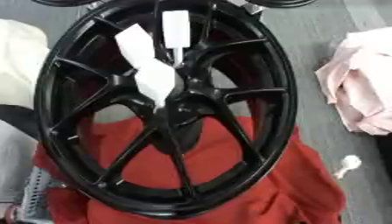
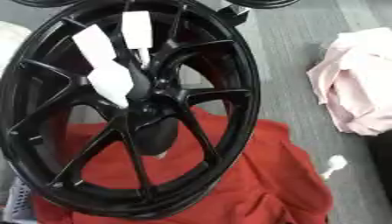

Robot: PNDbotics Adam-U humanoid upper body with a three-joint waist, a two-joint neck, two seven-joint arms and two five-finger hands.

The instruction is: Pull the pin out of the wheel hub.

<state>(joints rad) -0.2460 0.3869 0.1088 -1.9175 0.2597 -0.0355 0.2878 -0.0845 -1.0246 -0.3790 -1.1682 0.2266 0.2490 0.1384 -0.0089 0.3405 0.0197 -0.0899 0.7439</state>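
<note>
A black multi-spoke wheel hub [image 1: 165,109] was recorded standing on a red cloth [image 1: 260,183], which was spread over a grey floor [image 1: 306,43]. Three white pins were noted at the hub's centre: one upright pin [image 1: 176,30] near the top, one slanted pin [image 1: 136,41] to its left, and one larger pin [image 1: 157,81] lying across the hub's middle. A small white pin-like piece [image 1: 347,165] was logged on the floor, just beside the cloth's right edge. A pink cloth [image 1: 364,83] was listed at the right. Neither hand was seen in either view, so their state could not be told.
</note>
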